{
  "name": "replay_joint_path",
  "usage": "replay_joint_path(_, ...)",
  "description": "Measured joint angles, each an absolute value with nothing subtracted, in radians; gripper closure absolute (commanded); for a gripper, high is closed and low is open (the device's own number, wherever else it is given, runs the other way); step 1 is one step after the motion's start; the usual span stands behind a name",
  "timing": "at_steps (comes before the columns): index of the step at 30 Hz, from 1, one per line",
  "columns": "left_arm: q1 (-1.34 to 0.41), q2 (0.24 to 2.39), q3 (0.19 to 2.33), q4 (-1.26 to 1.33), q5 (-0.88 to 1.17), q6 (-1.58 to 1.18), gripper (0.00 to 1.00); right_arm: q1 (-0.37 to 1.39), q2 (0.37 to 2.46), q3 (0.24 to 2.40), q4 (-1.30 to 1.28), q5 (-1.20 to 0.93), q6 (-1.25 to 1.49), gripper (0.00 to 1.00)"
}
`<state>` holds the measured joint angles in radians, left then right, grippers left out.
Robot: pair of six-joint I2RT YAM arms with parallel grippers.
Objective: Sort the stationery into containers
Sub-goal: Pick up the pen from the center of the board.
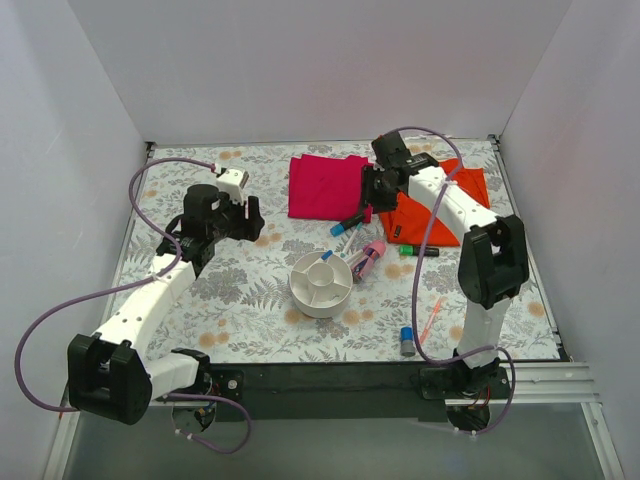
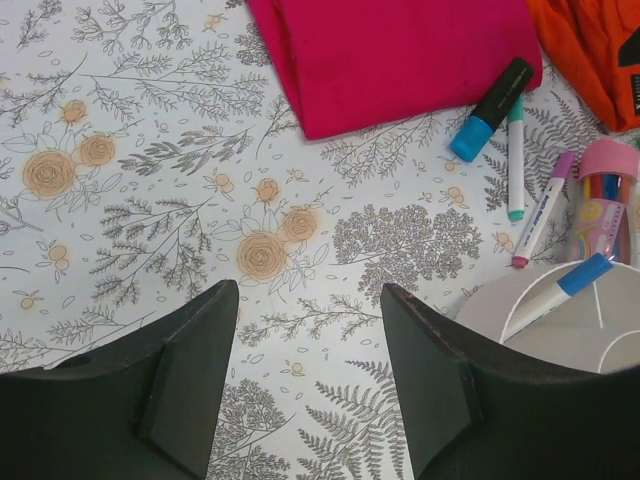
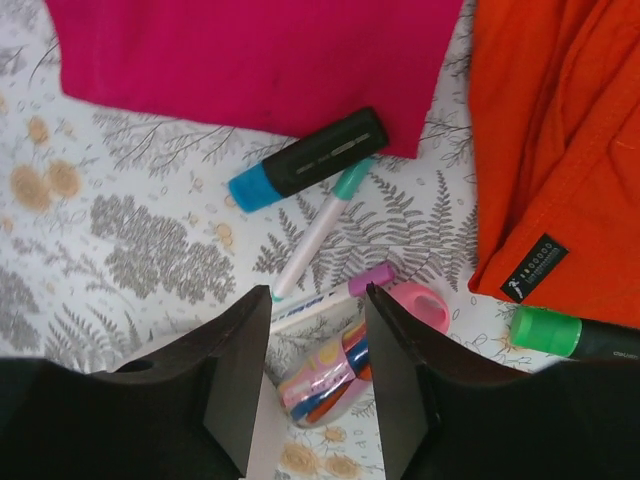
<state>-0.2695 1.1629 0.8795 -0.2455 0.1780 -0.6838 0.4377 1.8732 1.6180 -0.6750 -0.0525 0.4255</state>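
Organizer (image 1: 300, 290) mid-table, one marker (image 1: 322, 262) lying in it; tube (image 1: 368, 260) just right of it. Folded cloth (image 1: 325, 185) behind, second cloth (image 1: 470, 190) to its right; second marker (image 1: 343, 226) at their near edge. Cylinder (image 1: 407, 341) and thin pen (image 1: 433, 318) front-right of organizer.

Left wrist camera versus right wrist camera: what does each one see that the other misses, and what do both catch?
Only the left wrist view shows the blue-capped pen lying in the white organizer. Only the right wrist view clearly shows the green-capped marker. Both show the magenta cloth, the blue-capped black marker and the pink tube.
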Motion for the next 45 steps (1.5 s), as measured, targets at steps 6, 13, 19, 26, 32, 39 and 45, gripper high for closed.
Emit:
replay_joint_path(6, -0.263, 1.163, 0.879, -0.265, 0.176, -0.662, 0.42, 0.45, 1.959, 1.668, -0.734, 0.088, 0.566, 0.66)
replay_joint_path(13, -0.263, 1.177, 0.879, -0.282, 0.189, -0.654, 0.43, 0.488, 2.025, 1.674, -0.766, 0.097, 0.641, 0.65)
replay_joint_path(19, -0.263, 1.184, 0.879, -0.29, 0.202, -0.656, 0.42, 0.532, 2.115, 1.721, -0.765, 0.084, 0.675, 0.51)
replay_joint_path(26, -0.263, 1.184, 0.879, -0.307, 0.211, -0.658, 0.43, 0.536, 2.151, 1.721, -0.768, 0.083, 0.686, 0.52)
replay_joint_path(32, -0.263, 1.185, 0.879, -0.307, 0.222, -0.666, 0.43, 0.532, 2.182, 1.767, -0.77, 0.091, 0.694, 0.55)
replay_joint_path(39, -0.263, 1.188, 0.879, -0.307, 0.227, -0.675, 0.43, 0.531, 2.243, 1.819, -0.765, 0.131, 0.692, 0.59)
replay_joint_path(45, -0.263, 1.189, 0.879, -0.308, 0.234, -0.678, 0.43, 0.533, 2.244, 1.815, -0.764, 0.163, 0.681, 0.64)
